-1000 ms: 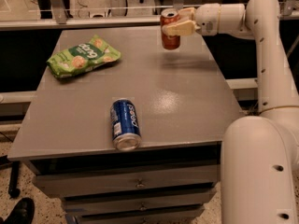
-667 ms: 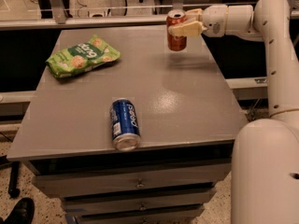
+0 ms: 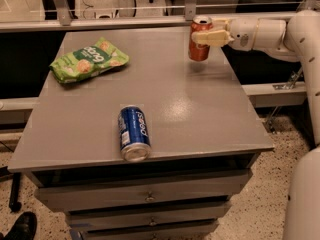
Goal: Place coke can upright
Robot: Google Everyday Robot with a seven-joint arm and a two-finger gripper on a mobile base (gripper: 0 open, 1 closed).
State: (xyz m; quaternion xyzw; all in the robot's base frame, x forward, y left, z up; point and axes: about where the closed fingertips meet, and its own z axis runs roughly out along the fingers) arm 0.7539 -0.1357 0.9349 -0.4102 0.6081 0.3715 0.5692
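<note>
You are gripping the coke can (image 3: 199, 51) upright, the gripper (image 3: 201, 34) clenched around its upper half at the grey table's (image 3: 165, 94) far right corner, so be lowering it vertically until the base seats, then releasing.

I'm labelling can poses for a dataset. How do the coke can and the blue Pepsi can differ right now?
The coke can is upright; the Pepsi can lies on its side. The coke can is red-orange, the Pepsi can blue. The tool is shut on the coke can near the table's far edge; the Pepsi can lies free near the front edge. Both are soda cans of similar size.
</note>
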